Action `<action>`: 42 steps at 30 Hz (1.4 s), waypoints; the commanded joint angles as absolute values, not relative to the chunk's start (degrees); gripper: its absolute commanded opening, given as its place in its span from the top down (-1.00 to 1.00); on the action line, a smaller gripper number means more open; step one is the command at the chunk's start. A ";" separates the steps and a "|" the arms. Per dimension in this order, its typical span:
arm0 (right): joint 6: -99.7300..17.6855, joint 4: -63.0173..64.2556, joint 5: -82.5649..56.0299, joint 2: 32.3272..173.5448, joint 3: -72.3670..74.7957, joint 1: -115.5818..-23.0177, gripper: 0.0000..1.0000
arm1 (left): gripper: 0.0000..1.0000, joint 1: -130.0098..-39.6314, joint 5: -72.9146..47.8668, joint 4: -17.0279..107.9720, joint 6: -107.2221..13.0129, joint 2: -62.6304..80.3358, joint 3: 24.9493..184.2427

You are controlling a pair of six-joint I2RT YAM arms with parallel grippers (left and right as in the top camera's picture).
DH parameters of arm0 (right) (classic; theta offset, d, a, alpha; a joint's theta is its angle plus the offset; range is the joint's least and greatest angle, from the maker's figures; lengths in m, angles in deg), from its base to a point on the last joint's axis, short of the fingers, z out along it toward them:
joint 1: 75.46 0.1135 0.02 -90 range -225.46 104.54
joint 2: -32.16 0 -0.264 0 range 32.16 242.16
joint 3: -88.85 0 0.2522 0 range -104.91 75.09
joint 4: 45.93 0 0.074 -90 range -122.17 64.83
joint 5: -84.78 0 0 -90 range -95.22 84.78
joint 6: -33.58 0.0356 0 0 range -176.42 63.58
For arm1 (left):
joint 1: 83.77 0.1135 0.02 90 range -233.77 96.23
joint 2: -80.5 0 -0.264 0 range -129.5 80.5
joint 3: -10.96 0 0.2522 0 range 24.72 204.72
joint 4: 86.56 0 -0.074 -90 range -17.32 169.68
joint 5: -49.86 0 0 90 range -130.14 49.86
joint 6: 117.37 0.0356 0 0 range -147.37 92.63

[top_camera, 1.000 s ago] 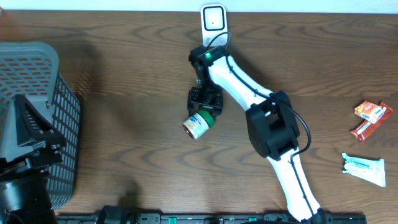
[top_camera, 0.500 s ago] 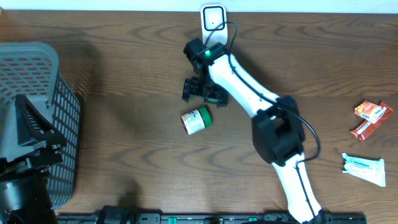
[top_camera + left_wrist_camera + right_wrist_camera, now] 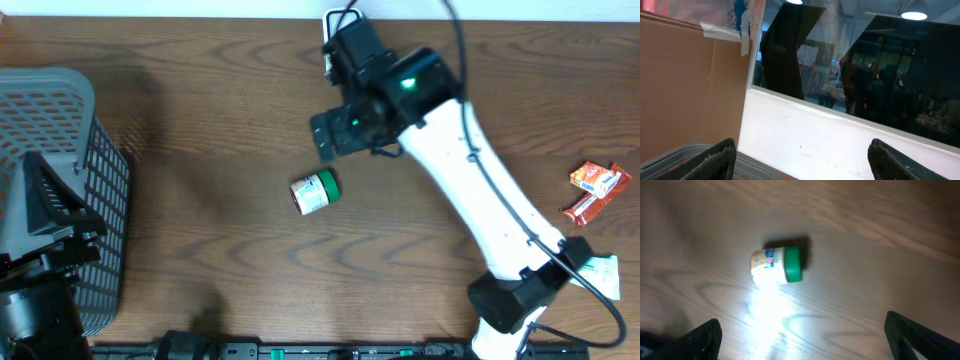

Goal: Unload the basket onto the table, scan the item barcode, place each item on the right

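The item is a small white jar with a green lid [image 3: 315, 192]. It lies on its side on the wooden table, touched by nothing. My right gripper [image 3: 338, 133] hovers above and just behind it, open and empty. In the right wrist view the jar [image 3: 777, 265] lies ahead of the wide-apart fingertips [image 3: 706, 337], beside a bright glare on the wood. A white device [image 3: 326, 30] at the table's back edge is mostly hidden behind the right arm. My left gripper [image 3: 805, 161] is open and empty, pointing at a wall and a dark window.
A grey mesh basket [image 3: 62, 130] stands at the left edge, with the left arm beside it. Orange packets [image 3: 597, 179], a red bar [image 3: 588, 208] and a white tube [image 3: 588, 272] lie at the far right.
My right gripper let go of the jar, opened wide, and rose away towards the back right. The jar now lies free on the table. The left arm has not moved.
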State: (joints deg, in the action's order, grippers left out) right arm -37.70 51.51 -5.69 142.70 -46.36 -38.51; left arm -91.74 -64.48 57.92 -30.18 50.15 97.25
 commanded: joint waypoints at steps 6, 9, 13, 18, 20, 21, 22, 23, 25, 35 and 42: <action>5.23 57.33 -10.13 145.33 -42.42 -41.44 -0.98 | -0.69 -91.45 -64.78 58.33 -30.29 50.79 97.03; 13.79 57.22 -17.02 145.33 -42.42 -42.56 -0.99 | -0.69 -91.45 -64.78 58.33 -30.29 50.79 97.03; 17.05 57.00 -9.08 145.70 -41.94 -42.27 -0.47 | -0.69 -91.45 -64.78 58.33 -30.29 50.79 97.03; 35.04 51.01 -9.58 145.72 -34.55 -40.39 -0.62 | -0.69 -91.45 -64.78 58.33 -30.31 50.79 97.03; 32.37 43.05 -9.67 145.72 -30.29 -39.74 -0.69 | -0.69 -91.45 -64.78 58.31 -30.29 50.79 97.03; 30.76 38.97 -9.74 145.72 -28.11 -39.48 -0.77 | -0.69 -91.45 -64.78 58.31 -30.29 50.79 97.03; 29.53 34.66 -10.02 145.74 -25.44 -39.30 -0.84 | -0.69 -91.45 -64.78 58.31 -30.29 50.79 97.03; 29.20 31.69 -10.81 145.74 -23.25 -39.24 -0.88 | -0.69 -91.45 -64.78 58.31 -30.29 50.79 97.03; 29.20 27.43 -12.21 145.74 -19.71 -39.19 -0.89 | -0.69 -91.45 -64.78 58.31 -30.29 50.79 97.03; 33.38 16.65 -11.62 145.74 -9.16 -37.71 -0.95 | -0.69 -91.45 -64.78 58.31 -30.29 50.79 97.03; 37.12 9.96 -11.11 145.74 -5.22 -36.39 -0.87 | -0.69 -91.45 -64.78 58.31 -30.29 50.79 97.03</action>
